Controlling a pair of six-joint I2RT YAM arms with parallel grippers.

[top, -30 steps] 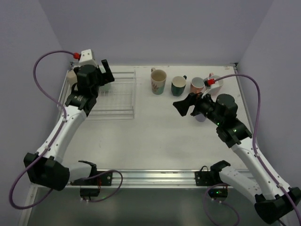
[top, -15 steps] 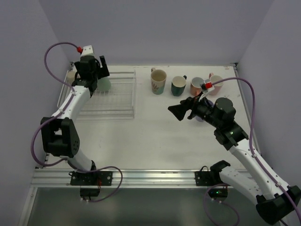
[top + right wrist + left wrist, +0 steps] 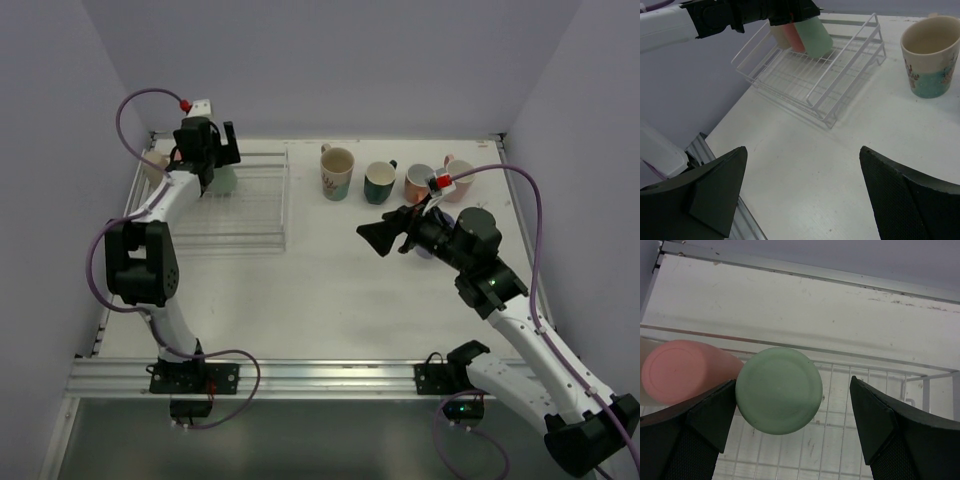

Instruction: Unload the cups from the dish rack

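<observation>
The white wire dish rack [image 3: 250, 205] lies at the back left. At its far left end stand an upside-down mint green cup [image 3: 223, 179], a pink cup [image 3: 675, 371] and a beige cup [image 3: 152, 163]. My left gripper [image 3: 213, 152] is open above the mint green cup [image 3: 779, 390]. Its left finger [image 3: 710, 410] is beside the cup's edge and its right finger [image 3: 875, 415] is well apart from it. My right gripper [image 3: 378, 232] is open and empty over the table's middle, facing the rack [image 3: 810, 75].
Along the back edge stand a floral cream mug [image 3: 337, 173], a dark green mug [image 3: 379, 183], a salmon mug [image 3: 419, 181] and a pink mug [image 3: 458, 178]. A lilac cup [image 3: 427, 248] is partly hidden behind my right arm. The floral mug [image 3: 930, 55] shows in the right wrist view.
My left arm has stretched toward the rack's far left end, bringing its gripper farther back over the mint green cup. My right gripper shifted a little left, then held still.
</observation>
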